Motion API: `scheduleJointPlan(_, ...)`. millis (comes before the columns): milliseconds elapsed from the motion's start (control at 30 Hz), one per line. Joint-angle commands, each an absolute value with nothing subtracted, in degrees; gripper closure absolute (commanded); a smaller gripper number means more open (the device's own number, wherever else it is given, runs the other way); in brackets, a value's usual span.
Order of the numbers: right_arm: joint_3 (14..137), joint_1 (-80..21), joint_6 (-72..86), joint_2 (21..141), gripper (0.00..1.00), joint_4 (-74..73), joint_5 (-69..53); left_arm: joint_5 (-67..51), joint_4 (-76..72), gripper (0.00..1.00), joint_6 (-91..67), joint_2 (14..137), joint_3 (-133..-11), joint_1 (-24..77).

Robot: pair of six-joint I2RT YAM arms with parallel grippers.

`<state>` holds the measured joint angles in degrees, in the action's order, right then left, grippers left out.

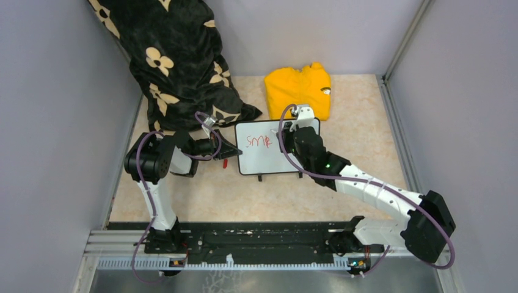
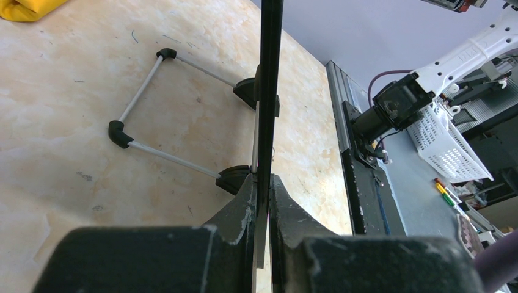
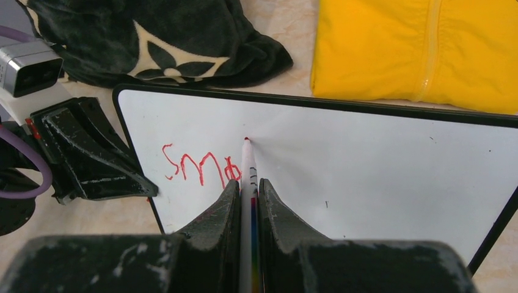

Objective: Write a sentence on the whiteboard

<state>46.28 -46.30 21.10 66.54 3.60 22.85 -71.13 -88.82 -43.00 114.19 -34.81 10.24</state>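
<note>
Your two arms, left arm (image 1: 160, 194) and right arm (image 1: 372, 189), reach out from the near edge of the table (image 1: 366, 134). Your right jaws are closed tight on one marker (image 3: 247, 160), its red tip touching the one whiteboard (image 1: 261, 160) mid-table. Your left jaws pinch the board's left rim. One line of the sentence (image 3: 198, 168) shows, red letters beginning "Sm". Farther back lie one yellow garment (image 1: 297, 88) and one black flowered cloth (image 1: 177, 61).

Left fingers (image 2: 235, 215), right fingers (image 3: 220, 221): narrow pinch.
</note>
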Motion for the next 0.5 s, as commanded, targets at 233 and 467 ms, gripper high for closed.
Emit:
scheduleJointPlan(233,44.81,-45.7,21.71,64.49,1.0,3.67,23.3,-72.25,-97.54,1.0,-42.46,113.42,-35.25,10.96)
scheduleJointPlan(467,42.29,-45.7,22.04,63.32,1.0,2.44,22.35,-72.25,-97.48,1.0,-42.45,113.41,-35.2,10.99)
